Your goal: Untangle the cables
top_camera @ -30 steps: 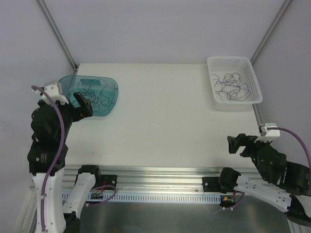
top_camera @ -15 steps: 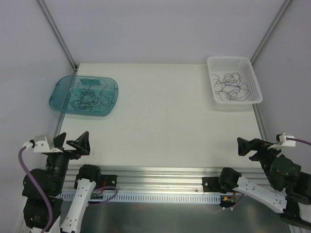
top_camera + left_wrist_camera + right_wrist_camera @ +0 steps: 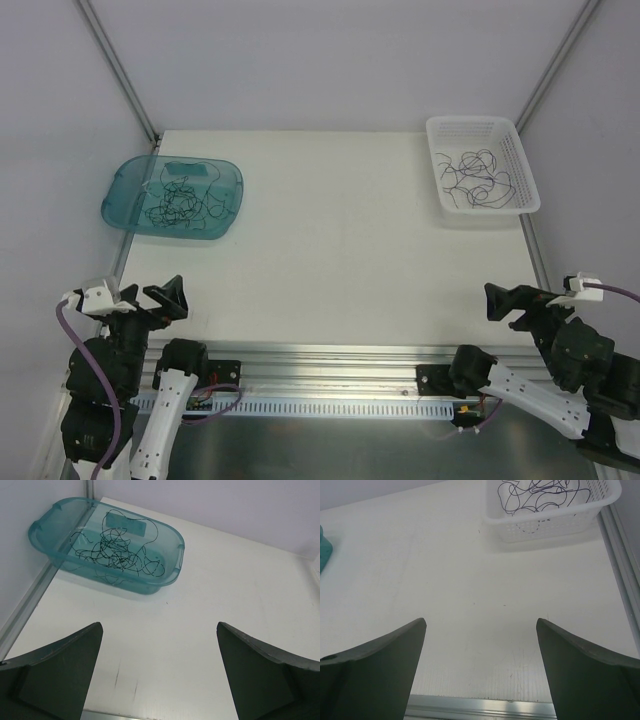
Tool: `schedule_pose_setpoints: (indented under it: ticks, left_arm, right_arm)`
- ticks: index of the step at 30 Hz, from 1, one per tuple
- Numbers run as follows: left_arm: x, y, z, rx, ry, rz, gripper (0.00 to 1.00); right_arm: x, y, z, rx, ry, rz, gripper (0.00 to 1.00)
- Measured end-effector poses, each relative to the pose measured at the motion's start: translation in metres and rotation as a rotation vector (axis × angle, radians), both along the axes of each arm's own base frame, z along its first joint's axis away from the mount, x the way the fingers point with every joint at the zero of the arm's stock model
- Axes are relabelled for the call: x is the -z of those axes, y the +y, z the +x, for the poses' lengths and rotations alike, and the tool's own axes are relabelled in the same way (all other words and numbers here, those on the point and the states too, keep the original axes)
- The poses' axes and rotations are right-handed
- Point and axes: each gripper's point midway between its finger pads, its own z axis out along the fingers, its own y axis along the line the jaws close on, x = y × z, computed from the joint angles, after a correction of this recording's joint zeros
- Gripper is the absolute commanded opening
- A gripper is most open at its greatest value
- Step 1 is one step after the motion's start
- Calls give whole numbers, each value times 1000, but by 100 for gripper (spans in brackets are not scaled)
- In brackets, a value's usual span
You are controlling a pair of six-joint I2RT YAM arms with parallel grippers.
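A tangle of thin dark cables [image 3: 180,200] lies in the teal tray [image 3: 118,203] at the far left; it also shows in the left wrist view [image 3: 117,550]. More thin dark cables [image 3: 478,178] lie looped in the white basket [image 3: 524,170] at the far right, also in the right wrist view [image 3: 540,491]. My left gripper [image 3: 150,296] is open and empty above the table's near left edge, far from the tray. My right gripper [image 3: 508,299] is open and empty near the front right edge.
The metal rail [image 3: 330,355] runs along the table's near edge. Frame posts [image 3: 115,65] rise at the back corners. The teal tray [image 3: 165,580] and white basket [image 3: 545,522] stand against the side edges.
My left arm pulled back from over the teal tray to the near left edge, moving lower. My right gripper drew back toward the front right.
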Motion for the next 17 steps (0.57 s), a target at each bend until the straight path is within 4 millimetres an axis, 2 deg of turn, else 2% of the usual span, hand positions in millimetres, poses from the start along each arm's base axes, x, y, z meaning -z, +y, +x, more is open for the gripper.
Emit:
schedule_pose_setpoints:
  ticks: [5, 17]
  left_arm:
    - [4, 7, 2, -43, 10, -11, 99]
    - [8, 12, 3, -81, 21, -24, 99]
  right_arm:
    - [6, 6, 1, -16, 12, -13, 97]
    - [4, 7, 1, -26, 8, -20, 97]
